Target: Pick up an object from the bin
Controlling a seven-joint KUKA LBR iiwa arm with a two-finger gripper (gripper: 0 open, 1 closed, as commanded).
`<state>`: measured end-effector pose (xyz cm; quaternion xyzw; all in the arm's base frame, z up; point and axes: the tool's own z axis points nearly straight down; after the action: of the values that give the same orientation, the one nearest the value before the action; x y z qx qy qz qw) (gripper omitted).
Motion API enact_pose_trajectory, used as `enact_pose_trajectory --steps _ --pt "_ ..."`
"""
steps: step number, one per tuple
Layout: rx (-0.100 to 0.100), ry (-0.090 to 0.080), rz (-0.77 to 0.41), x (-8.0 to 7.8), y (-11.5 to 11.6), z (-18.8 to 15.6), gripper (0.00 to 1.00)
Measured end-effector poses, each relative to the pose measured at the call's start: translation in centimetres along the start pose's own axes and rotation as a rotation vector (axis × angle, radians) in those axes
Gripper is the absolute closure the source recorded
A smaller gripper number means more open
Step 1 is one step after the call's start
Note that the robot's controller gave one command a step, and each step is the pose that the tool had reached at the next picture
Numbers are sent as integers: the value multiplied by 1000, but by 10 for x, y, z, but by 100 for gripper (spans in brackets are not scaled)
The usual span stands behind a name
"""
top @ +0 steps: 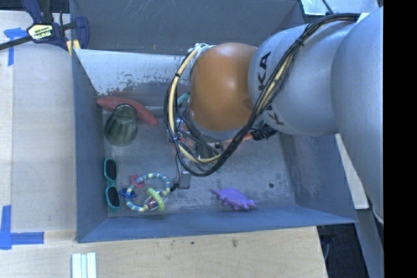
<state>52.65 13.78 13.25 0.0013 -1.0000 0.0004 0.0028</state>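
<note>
- Gripper [183,180]: its lower end shows beneath the orange cover [220,94] and the cables [173,107], low over the floor in the front-middle of the bin [195,19]. Whether it is open or closed cannot be told, because the wrist hides the working end. Nothing is seen gripped.
- Nearest item: a multicoloured bead ring [147,193] lies flat by the front wall, left of centre. Its right edge is just beside the gripper's tip. I judge it the likeliest pick, but this is unconfirmed.
- Step in hand, as judged: positioning for a grasp.
- Recommendation: shift toward the ring and straddle 1 side of the bead loop rather than its hollow middle. Descend fully to the floor, since the beads sit low. Close squarely so the round beads do not roll out.
- Hazard: the teal sunglasses [111,184] touch or nearly touch the ring's left side and may be dragged along. The front wall is also close.
- Bin contents: 5 loose items, not heaped.
- Left side: a green translucent cup [122,125] lies next to a red sausage-shaped piece [130,107].
- Front right: a purple toy dinosaur [234,199] sits apart from the rest, with clear floor around it, and is an easier alternative.
</note>
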Motion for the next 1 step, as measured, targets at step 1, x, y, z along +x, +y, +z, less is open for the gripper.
enact_pose_trajectory --steps 1 --pt "-2 -8 2 -2 0 -4 0"
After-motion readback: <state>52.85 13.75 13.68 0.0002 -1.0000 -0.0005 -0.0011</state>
